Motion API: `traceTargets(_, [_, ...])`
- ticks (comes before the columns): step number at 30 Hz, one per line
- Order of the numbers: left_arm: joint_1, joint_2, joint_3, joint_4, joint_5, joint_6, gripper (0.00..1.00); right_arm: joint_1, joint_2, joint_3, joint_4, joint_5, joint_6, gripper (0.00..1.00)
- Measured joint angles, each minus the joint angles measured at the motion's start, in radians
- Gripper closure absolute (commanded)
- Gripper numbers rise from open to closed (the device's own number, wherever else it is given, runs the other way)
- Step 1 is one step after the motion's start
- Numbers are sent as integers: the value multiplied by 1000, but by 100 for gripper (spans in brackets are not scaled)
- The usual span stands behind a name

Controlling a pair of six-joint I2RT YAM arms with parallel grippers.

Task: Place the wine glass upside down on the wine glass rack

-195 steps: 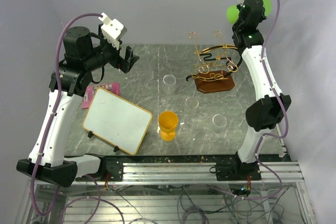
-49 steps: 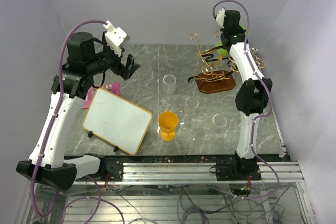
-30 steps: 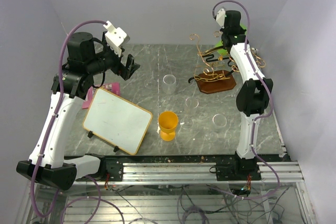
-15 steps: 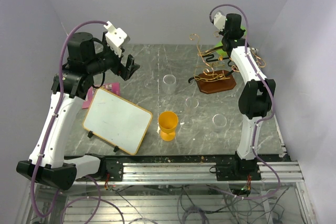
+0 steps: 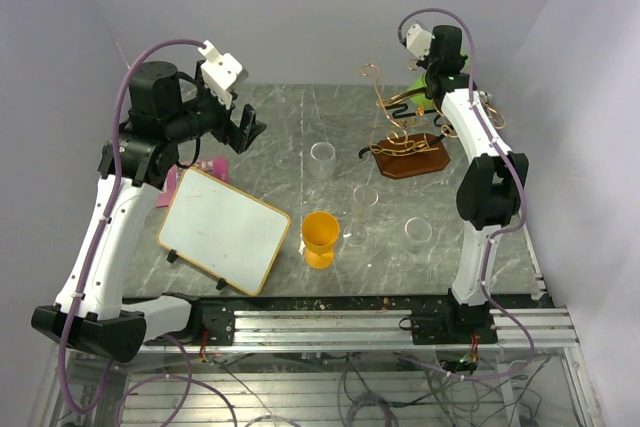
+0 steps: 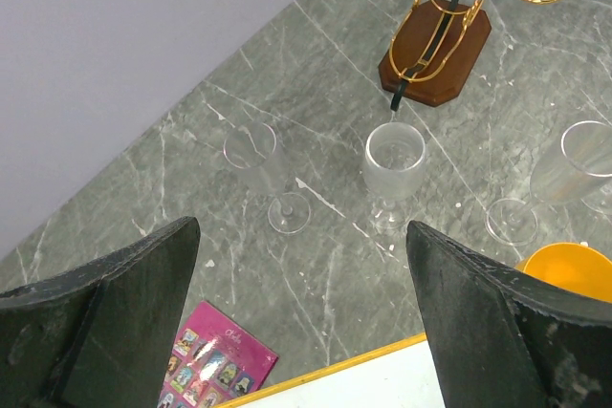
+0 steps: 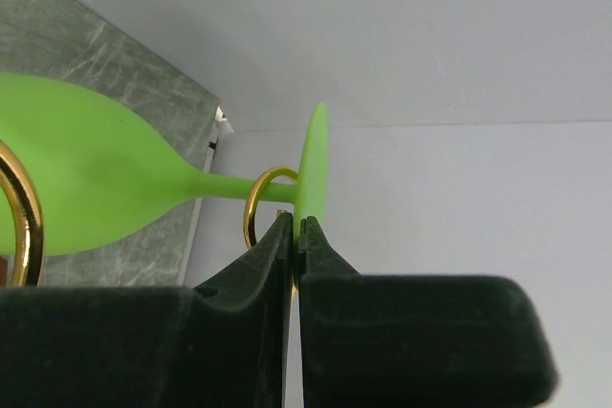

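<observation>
The green wine glass (image 7: 96, 179) lies sideways in the right wrist view. Its stem runs through a gold ring (image 7: 251, 207) of the wine glass rack. My right gripper (image 7: 295, 222) is shut on the edge of the glass's flat foot. From above, that gripper (image 5: 432, 85) is at the top of the gold and black wire rack (image 5: 405, 127), which stands on a brown wooden base (image 5: 410, 159). Only a sliver of the green glass (image 5: 419, 90) shows there. My left gripper (image 5: 243, 127) hangs open and empty over the table's left side, far from the rack (image 6: 435, 45).
Four clear glasses (image 5: 322, 157) (image 5: 365, 197) (image 5: 417, 232) stand to the left and in front of the rack. An orange cup (image 5: 320, 237) sits near the front middle. A yellow-framed whiteboard (image 5: 222, 229) leans at the left, with a pink card (image 5: 195, 169) behind it.
The right arm came down from high at the back right with the green glass and has edged left over the rack's top. The left arm has stayed put.
</observation>
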Motion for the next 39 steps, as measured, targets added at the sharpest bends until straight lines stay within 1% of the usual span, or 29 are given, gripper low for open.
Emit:
traceTargets(12, [0,0,-11,-1,0,5,0,0,-14,-21,-18,-1,-9,96])
traceTargets(19, [0,0,-11,-1,0,5,0,0,-33,-46,-24,6,-8,93])
traceTargets(26, [0,0,-13,-1,0,4,0,-2,-35,-46,-34,10,21,92])
traceTargets(39, [0,-2,-24,0,0,5,0,-1,-46,-56,-58,20,80,83])
